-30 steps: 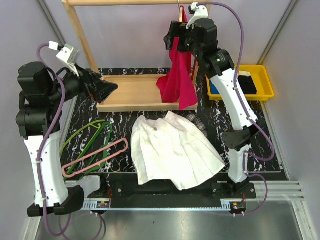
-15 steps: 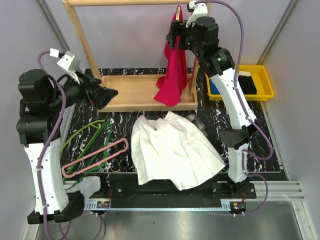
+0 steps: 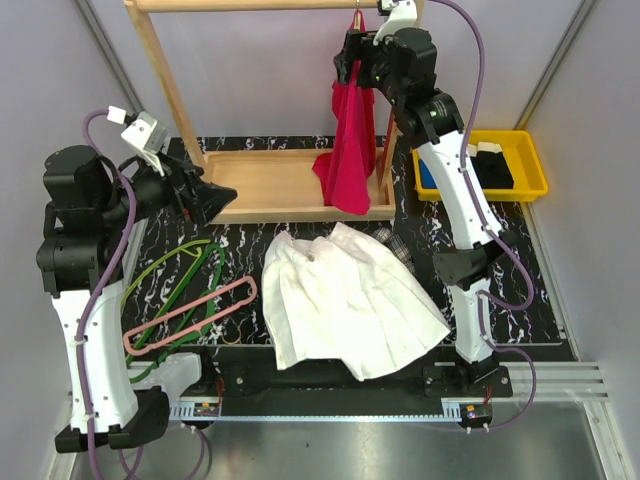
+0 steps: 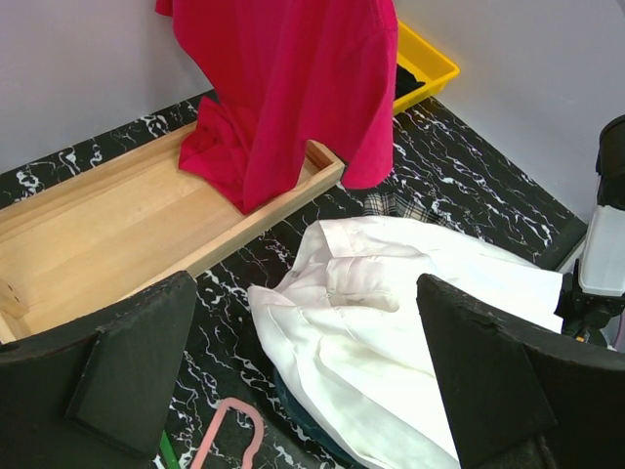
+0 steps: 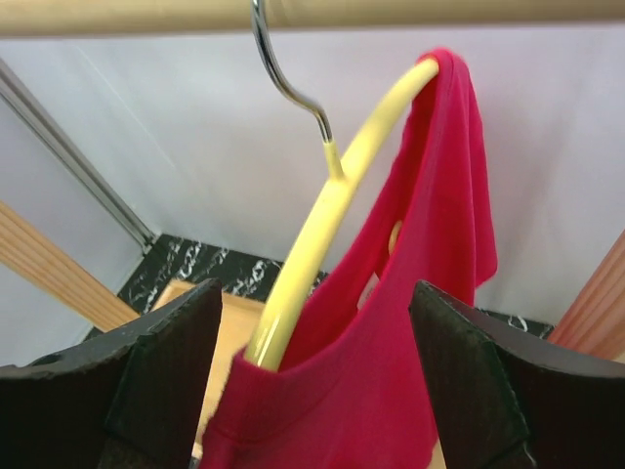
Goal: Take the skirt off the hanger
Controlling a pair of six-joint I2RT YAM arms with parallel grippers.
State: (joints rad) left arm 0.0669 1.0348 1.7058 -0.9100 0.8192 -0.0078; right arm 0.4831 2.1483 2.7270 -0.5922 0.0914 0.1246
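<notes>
The white pleated skirt (image 3: 350, 300) lies spread flat on the black marbled table, free of any hanger; the left wrist view shows its waistband end (image 4: 410, 313). The pale pink hanger (image 3: 190, 312) lies apart to the skirt's left, and its end shows low in the left wrist view (image 4: 229, 435). My left gripper (image 3: 222, 192) hovers open above the table, left of the skirt, holding nothing (image 4: 305, 288). My right gripper (image 3: 352, 62) is up at the wooden rail. Its jaws stand open on either side of a red shirt (image 5: 410, 322) and that shirt's yellow hanger (image 5: 322, 225).
A wooden rack with a rail (image 3: 250, 5) and base tray (image 3: 290, 185) stands at the back, the red shirt (image 3: 350, 140) hanging from it. Green wire hangers (image 3: 175, 270) lie by the pink hanger. A plaid garment (image 3: 398, 245) peeks from under the skirt. A yellow bin (image 3: 520, 165) sits back right.
My right gripper has risen closer to the rail, and the red shirt has swung and now hangs narrower. My left arm has come down slightly. The skirt and pink hanger have not moved.
</notes>
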